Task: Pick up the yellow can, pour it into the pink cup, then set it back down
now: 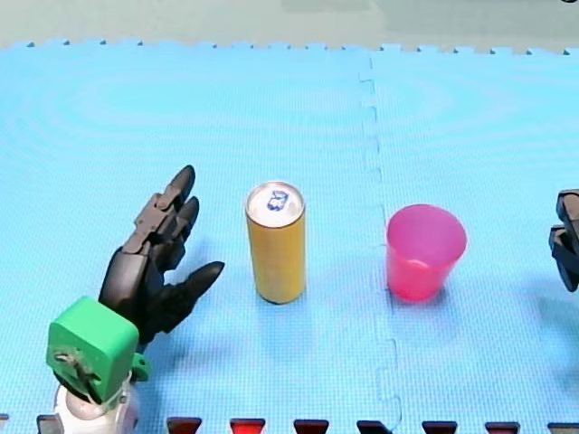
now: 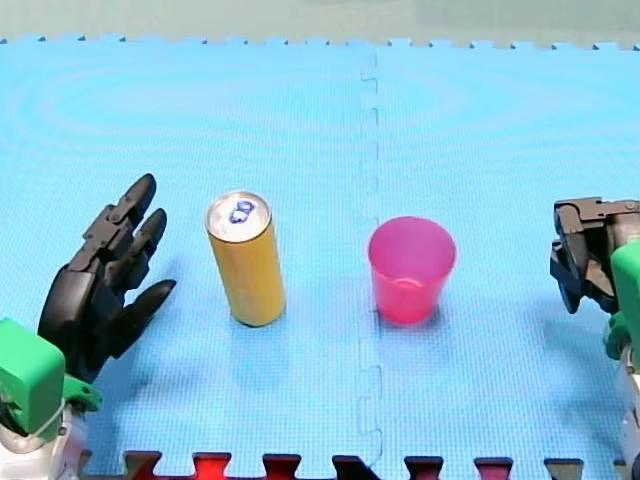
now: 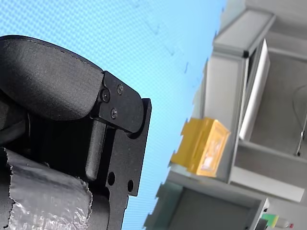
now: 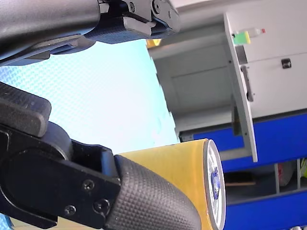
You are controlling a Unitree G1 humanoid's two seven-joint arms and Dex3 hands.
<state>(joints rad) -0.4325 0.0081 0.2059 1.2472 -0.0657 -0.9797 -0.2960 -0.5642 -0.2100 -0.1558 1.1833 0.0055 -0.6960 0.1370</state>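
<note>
Worktop: we log a blue foam mat (image 1: pixel 470 136) of interlocking tiles across both head views. A toothed seam (image 1: pixel 373 163) runs from its far edge to its near edge, right of centre. In the first wrist view a grey cabinet (image 3: pixel 230 96) stands beyond the mat's edge.

Left hand (image 1: pixel 149 271): it sits low on the left side of the mat, black, with a green block (image 1: pixel 92 348) at the wrist. Its fingers are uncurled, reaching away from the robot, and hold nothing. The thumb points toward the yellow can (image 1: pixel 276 244), with a strip of bare mat between them, so there is no contact.

Right hand (image 2: pixel 585 255): it is at the right edge of the mat, well apart from the pink cup (image 1: pixel 423 258). Its fingers are curled in on themselves with nothing in them.

The yellow can stands upright on the mat, left of the seam, between the left hand and the pink cup. Its silver top (image 1: pixel 274 201) faces up and carries a blue mark.

The pink cup stands upright, mouth up, just right of the seam, near the can but apart from it.

Second wrist view: the can's side lies close behind one of the black fingers (image 4: pixel 144 201). From this view we cannot tell whether they touch.

First wrist view: a small yellow box (image 3: pixel 204 148) sits by the cabinet, and grey tape (image 3: pixel 43 191) wraps the black hand.
</note>
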